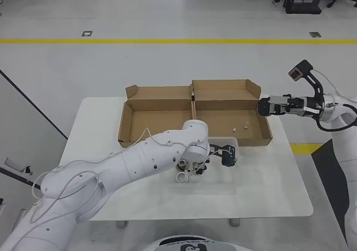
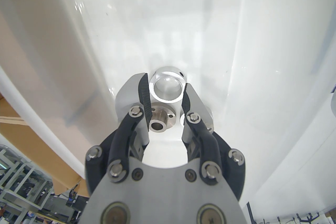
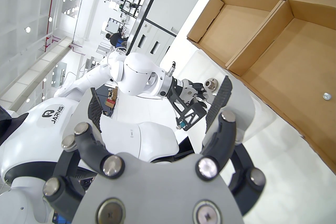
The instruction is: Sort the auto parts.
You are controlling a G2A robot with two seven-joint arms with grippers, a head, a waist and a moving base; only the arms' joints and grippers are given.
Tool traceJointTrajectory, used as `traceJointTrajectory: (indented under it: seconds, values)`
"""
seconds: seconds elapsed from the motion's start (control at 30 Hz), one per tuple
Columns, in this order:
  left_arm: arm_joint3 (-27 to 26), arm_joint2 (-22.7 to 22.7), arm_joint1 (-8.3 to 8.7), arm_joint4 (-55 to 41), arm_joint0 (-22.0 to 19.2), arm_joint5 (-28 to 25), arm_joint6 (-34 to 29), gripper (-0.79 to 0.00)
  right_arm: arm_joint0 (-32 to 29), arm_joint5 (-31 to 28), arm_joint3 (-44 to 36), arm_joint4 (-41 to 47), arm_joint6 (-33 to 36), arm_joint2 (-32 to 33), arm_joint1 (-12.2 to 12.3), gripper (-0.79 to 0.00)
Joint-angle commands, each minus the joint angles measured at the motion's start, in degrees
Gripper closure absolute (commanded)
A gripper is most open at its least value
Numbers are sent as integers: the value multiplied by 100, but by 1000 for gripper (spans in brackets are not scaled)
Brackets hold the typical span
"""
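My left gripper (image 2: 165,83) is down in a clear plastic tray (image 2: 257,57), part open around a silver ring (image 2: 166,87) that sits between its black pads. Just left of the ring lies a flanged metal hub (image 2: 157,122). From above, that gripper (image 1: 227,154) is at the table's middle, with loose metal parts (image 1: 181,168) beside the forearm. My right gripper (image 3: 160,93) is open with nothing in it. It hovers at the right edge (image 1: 265,106) of the right cardboard box (image 1: 225,119), which holds small parts (image 1: 246,123).
Two open cardboard boxes stand side by side at the back of the white table (image 1: 272,188); the left box (image 1: 156,125) has a bare floor. A small washer-like part (image 3: 326,95) lies in the right box. A dark-framed cabinet (image 1: 2,113) stands left of the table.
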Motion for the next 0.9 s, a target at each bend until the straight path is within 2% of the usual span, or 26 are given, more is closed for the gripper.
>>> traceJointTrajectory:
  seconds: [0.0,0.13,0.43,0.63,0.87]
  values:
    - [47,0,-17,18,4,31,-30,-299,0,0,0,2,0,0,0,-785]
    - [146,0,-45,45,17,78,-78,-277,0,0,0,2,0,0,0,-785]
    - [358,0,-123,25,7,158,-157,-283,0,0,0,2,0,0,0,-785]
    - [537,0,-201,116,48,80,-78,-256,0,0,0,2,0,0,0,-785]
    - [771,0,-305,267,59,31,-29,-182,0,0,0,2,0,0,0,-785]
